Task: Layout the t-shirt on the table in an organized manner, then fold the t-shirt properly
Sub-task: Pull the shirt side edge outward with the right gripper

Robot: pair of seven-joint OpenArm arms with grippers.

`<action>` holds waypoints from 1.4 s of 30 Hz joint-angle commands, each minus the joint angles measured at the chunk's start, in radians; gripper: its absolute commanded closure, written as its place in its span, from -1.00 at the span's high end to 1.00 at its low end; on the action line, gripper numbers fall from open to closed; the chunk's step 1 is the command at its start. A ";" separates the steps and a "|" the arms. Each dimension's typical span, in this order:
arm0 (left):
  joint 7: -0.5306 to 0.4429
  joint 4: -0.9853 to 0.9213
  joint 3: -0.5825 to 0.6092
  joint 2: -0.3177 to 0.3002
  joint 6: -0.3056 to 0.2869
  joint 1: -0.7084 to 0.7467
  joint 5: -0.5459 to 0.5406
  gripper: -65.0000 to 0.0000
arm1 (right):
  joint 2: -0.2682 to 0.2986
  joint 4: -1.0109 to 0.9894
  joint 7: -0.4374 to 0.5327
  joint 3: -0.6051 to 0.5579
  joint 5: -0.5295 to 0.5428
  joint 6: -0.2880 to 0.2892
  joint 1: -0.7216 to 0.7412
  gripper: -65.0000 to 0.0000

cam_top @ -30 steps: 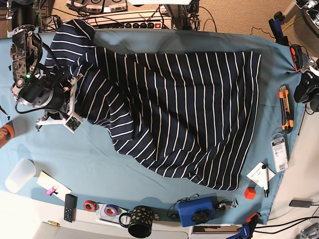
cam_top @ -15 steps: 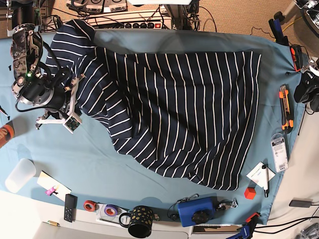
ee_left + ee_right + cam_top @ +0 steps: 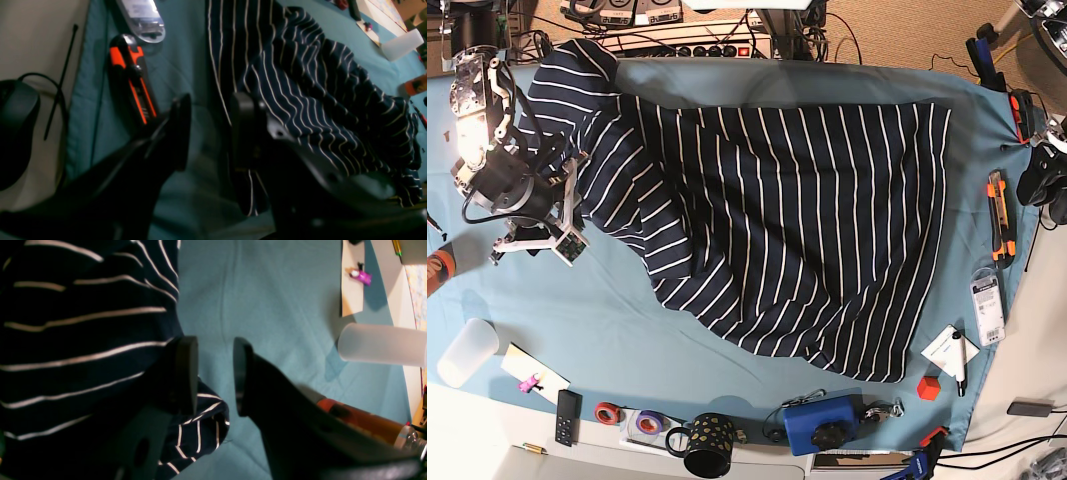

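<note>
The navy t-shirt (image 3: 797,220) with thin white stripes lies spread across the middle of the teal table (image 3: 607,330), one sleeve bunched toward the back left corner. My right gripper (image 3: 215,373) hovers at the shirt's left edge, open, with teal cloth and part of the shirt showing between its fingers; the hem (image 3: 203,420) lies just below them. In the base view that arm (image 3: 512,185) stands at the left. My left gripper (image 3: 208,130) is open at the shirt's right edge (image 3: 300,83) with nothing between its fingers, and one finger (image 3: 245,130) overlaps the hem.
An orange utility knife (image 3: 999,215) and a clear packet (image 3: 987,305) lie at the right edge. Along the front sit a frosted cup (image 3: 467,350), tape rolls (image 3: 642,420), a spotted mug (image 3: 707,445), a blue box (image 3: 822,425), a red cube (image 3: 928,387).
My right gripper has opened and let go of the shirt's left edge, drawing back slightly to the left. The fabric there now lies flatter. The left arm has not moved.
</note>
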 commanded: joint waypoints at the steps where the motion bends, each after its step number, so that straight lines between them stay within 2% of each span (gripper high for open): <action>1: -0.024 0.014 -0.007 -0.022 -0.003 -0.004 -0.021 -0.35 | 0.020 0.013 0.004 0.011 -0.007 -0.009 0.018 -0.43; 5: -0.024 0.014 -0.007 -0.022 -0.003 -0.004 -0.021 -0.35 | 0.021 0.011 0.005 0.011 -0.013 -0.016 0.000 -0.41; 9: -0.024 0.014 -0.007 -0.022 -0.003 -0.002 -0.015 -0.35 | 0.019 0.011 0.064 0.011 -0.017 -0.016 -0.065 0.01; 14: -0.026 0.014 -0.007 -0.022 -0.003 -0.002 -0.008 -0.35 | 0.020 0.011 0.066 0.011 -0.023 -0.020 -0.100 0.03; 15: -0.025 0.014 -0.007 -0.022 -0.003 -0.002 -0.008 -0.35 | 0.019 0.011 0.074 0.011 -0.027 -0.040 -0.093 0.03; 17: -0.025 0.014 -0.007 -0.022 -0.003 -0.002 -0.014 -0.35 | 0.019 -0.006 0.105 0.011 -0.020 -0.121 -0.069 0.03; 20: -0.025 0.014 -0.007 -0.022 -0.003 -0.002 -0.014 -0.35 | 0.019 -0.095 0.106 0.011 0.024 -0.128 -0.002 0.03; 22: -0.025 0.014 -0.007 -0.022 -0.003 -0.002 -0.014 -0.35 | 0.019 -0.197 0.073 0.011 0.111 -0.101 0.057 0.03; 27: -0.026 0.014 -0.007 -0.022 -0.003 -0.002 -0.015 -0.35 | 0.019 -0.439 -0.042 0.010 0.420 0.037 0.183 0.03; 30: -0.036 0.014 -0.007 -0.022 -0.003 -0.002 -0.014 -0.35 | 0.019 -0.505 -0.098 0.007 0.537 0.074 0.227 0.03; 33: -0.037 0.014 -0.007 -0.022 -0.003 -0.008 -0.015 -0.35 | 0.019 -0.544 -0.140 -0.025 0.571 0.075 0.261 0.03; 42: -0.032 0.014 -0.007 -0.022 -0.003 -0.021 -0.014 -0.35 | 0.019 -0.560 -0.150 -0.182 0.570 0.074 0.276 0.02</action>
